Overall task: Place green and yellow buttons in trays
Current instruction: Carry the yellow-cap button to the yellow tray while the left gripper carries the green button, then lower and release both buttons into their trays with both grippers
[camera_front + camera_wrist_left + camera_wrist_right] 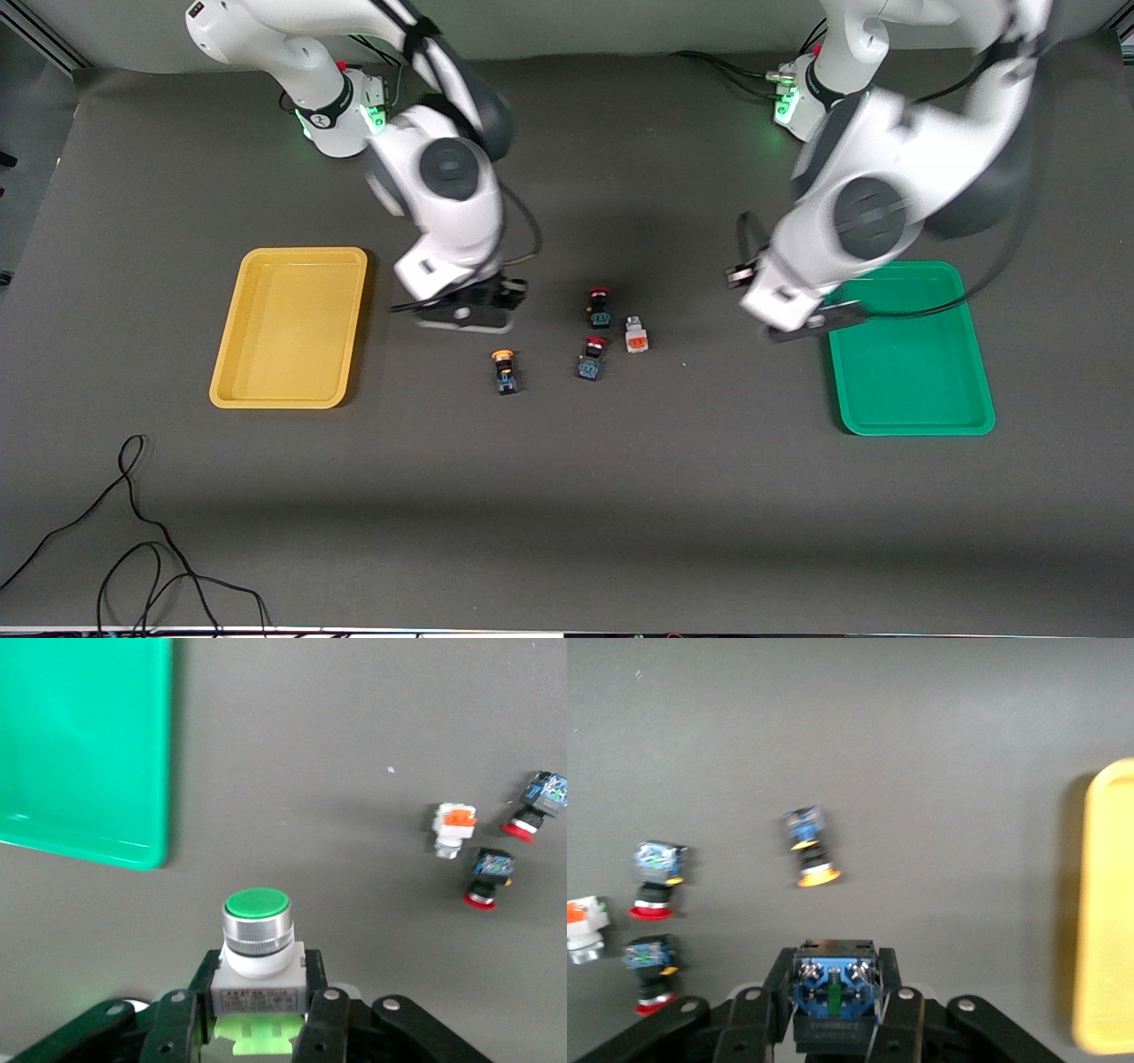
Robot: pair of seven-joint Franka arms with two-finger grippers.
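Note:
My left gripper [808, 324] [257, 1001] is shut on a button with a round green cap [257, 906] and a white body. It holds the button above the mat, just beside the green tray [912, 390] [80, 744]. My right gripper [469, 312] [833, 1010] is shut on a black-blue switch [833, 979] whose cap is hidden. It is above the mat between the yellow tray [288, 328] [1109, 904] and the loose buttons. A yellow-capped button [505, 370] [811, 846] lies on the mat.
Two red-capped switches [600, 306] [592, 357] and a white block with an orange face [636, 335] lie mid-table. They also show in the left wrist view, the block [454, 826] beside the switches. Black cables [133, 532] lie near the front camera at the right arm's end.

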